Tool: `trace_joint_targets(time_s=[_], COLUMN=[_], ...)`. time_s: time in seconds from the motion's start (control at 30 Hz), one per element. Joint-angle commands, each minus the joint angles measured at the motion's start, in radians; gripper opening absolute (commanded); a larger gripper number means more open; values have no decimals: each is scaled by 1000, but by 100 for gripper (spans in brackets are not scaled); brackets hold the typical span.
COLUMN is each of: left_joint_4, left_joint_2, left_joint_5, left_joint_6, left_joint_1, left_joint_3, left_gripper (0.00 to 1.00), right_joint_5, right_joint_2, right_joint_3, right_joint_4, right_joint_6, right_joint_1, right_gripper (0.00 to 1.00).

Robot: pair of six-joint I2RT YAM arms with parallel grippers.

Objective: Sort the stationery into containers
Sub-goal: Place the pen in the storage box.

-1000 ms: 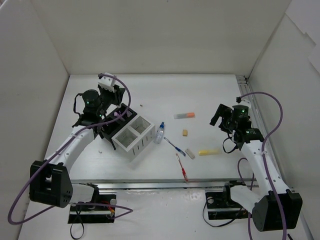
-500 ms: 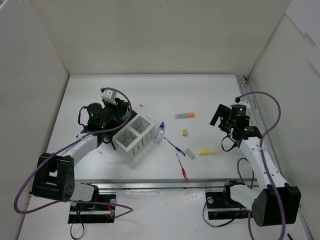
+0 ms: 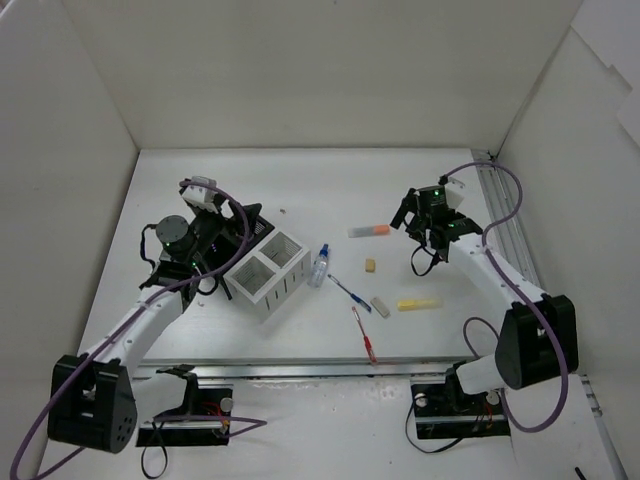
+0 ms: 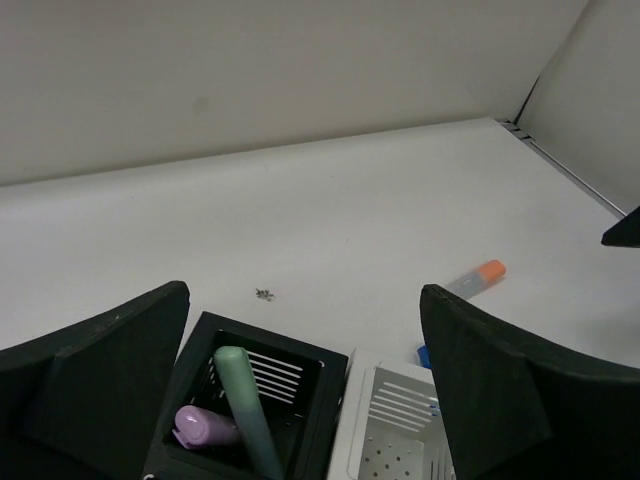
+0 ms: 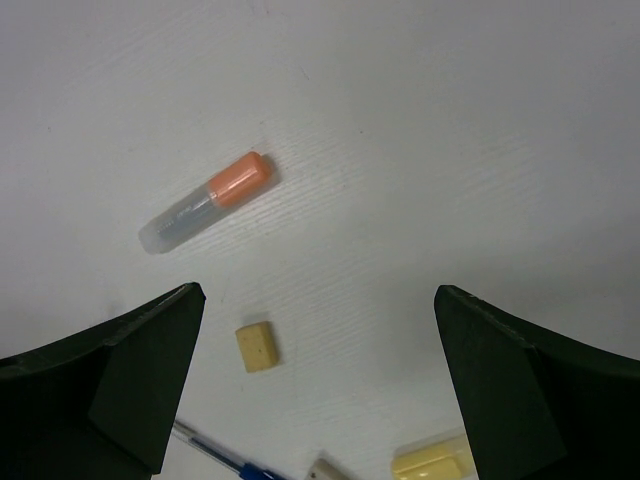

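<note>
Just beside the white box (image 3: pixel 283 290), the black box (image 4: pixel 335 400) holds a green highlighter (image 4: pixel 245 400) and a pink highlighter (image 4: pixel 200 425) under the left tool (image 4: pixel 305 330), whose fingers stand apart. The right tool (image 5: pixel 320 340), also apart and empty, hangs over the orange highlighter (image 5: pixel 208 202).

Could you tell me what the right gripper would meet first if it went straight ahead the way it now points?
Probably bare table. The open right gripper aims at the surface just beside the beige eraser, and the orange highlighter lies off to one side. Depth is hard to judge.
</note>
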Motion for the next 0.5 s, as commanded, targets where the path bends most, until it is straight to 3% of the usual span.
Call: trace_joint_targets(time_s=[0.0, 0.23, 0.47], left_joint_4=[-22, -402, -573], left_joint_2=[-114, -327, -518], left_joint_5=[-26, -102, -191], left_joint_6=[5, -45, -130], left_joint_1=[1, -28, -37], left_joint_3=[32, 86, -17], left_gripper=[97, 100, 100], right_joint_5=[100, 60, 70], right_joint_2=[80, 292, 492], right_joint_3=[77, 218, 326], right_joint_4=[68, 113, 111], right_joint_6=[173, 250, 333], right_joint_1=[28, 59, 62], right_gripper=[98, 98, 98])
